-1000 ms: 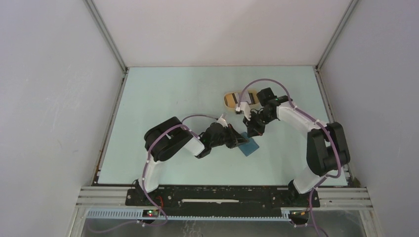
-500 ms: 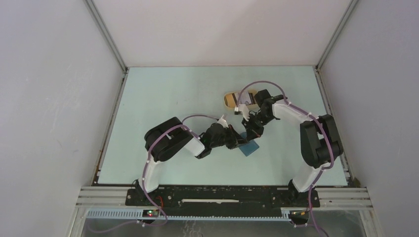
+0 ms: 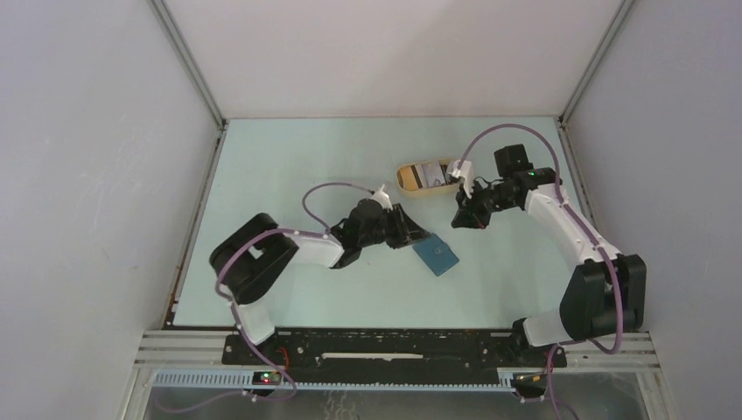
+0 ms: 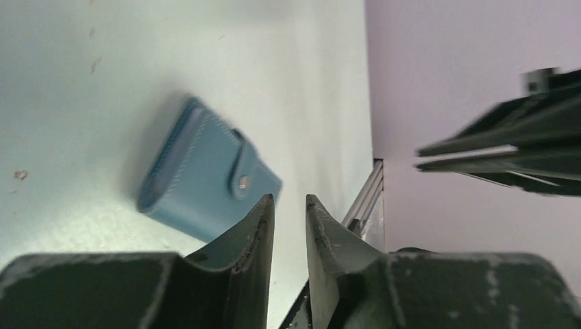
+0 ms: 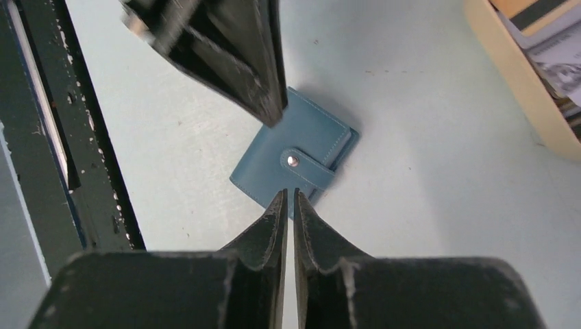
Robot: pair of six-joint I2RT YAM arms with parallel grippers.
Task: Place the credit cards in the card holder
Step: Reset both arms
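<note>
The card holder (image 3: 437,256), a teal-blue wallet, lies closed on the table with its tab snapped; it also shows in both wrist views (image 4: 205,179) (image 5: 296,156). My left gripper (image 3: 418,240) (image 4: 288,199) hovers just left of it, open by a small gap with nothing between the fingers. My right gripper (image 3: 460,220) (image 5: 288,192) hangs above and to the right of it, jaws closed and empty. The credit cards (image 3: 430,173) (image 5: 548,48) lie in the tan tray behind.
The tan oval tray (image 3: 404,179) (image 5: 527,103) sits at the back of the table, close behind my right gripper. Grey walls enclose the table on three sides. A black rail (image 5: 41,137) runs along the near edge.
Both grippers have drawn back from the card holder, the left one to the left, the right one up and right toward the tray. Only the left jaws have parted slightly. The wallet stays put.
</note>
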